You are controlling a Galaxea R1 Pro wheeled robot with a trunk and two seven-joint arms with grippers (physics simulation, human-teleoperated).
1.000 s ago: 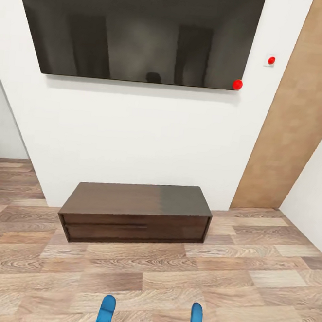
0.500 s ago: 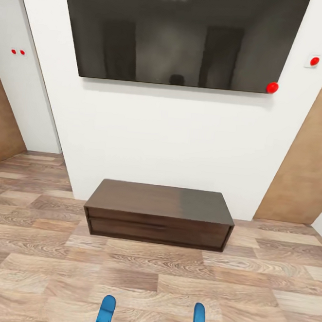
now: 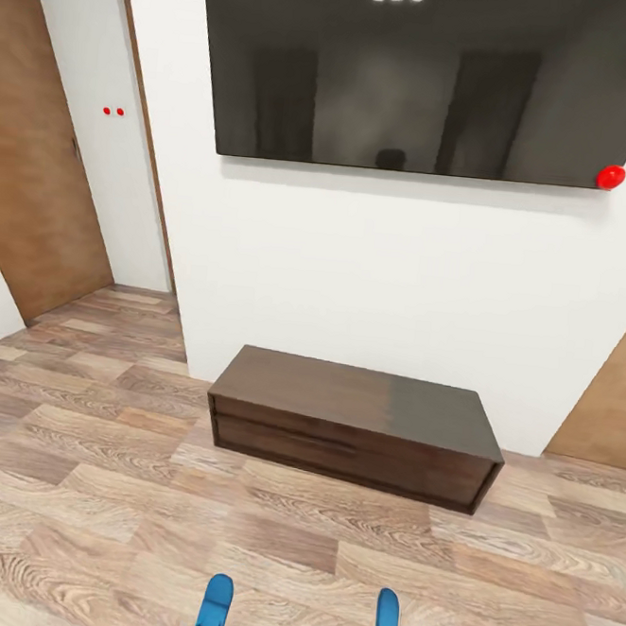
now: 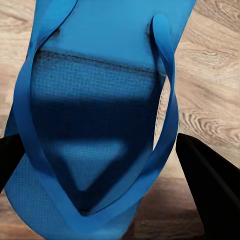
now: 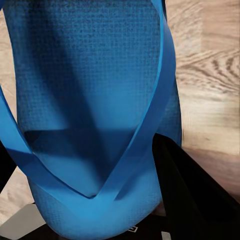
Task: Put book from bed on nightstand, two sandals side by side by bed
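Two blue sandals are up off the floor, one in each arm: in the head view the left sandal (image 3: 215, 604) and the right sandal (image 3: 386, 620) poke up at the bottom edge, well apart from each other, over the wood-plank floor (image 3: 99, 484). In the left wrist view the left sandal (image 4: 95, 125) lies top side to the camera with its thong straps running down to a point, and the dark fingers (image 4: 207, 180) of the left gripper (image 4: 100, 200) stand on either side of it, the jaws pinching the sandal between them. In the right wrist view the right sandal (image 5: 90, 100) sits the same way in the right gripper (image 5: 95, 200), a dark finger (image 5: 192, 195) pressed along one edge, the jaws closed on it. Ahead, a long low dark wooden bench (image 3: 356, 421) with two drawer fronts stands against a white wall (image 3: 374, 271), its drawers shut and its top bare. Above it hangs a big black screen (image 3: 419, 76) with a red dot (image 3: 610, 177) at its lower corner. Between the sandals and the bench lies a wide stretch of open floor. To the left the floor runs on past the wall's corner toward a brown wooden door (image 3: 32, 156); another brown door (image 3: 618, 406) edges in at the right.
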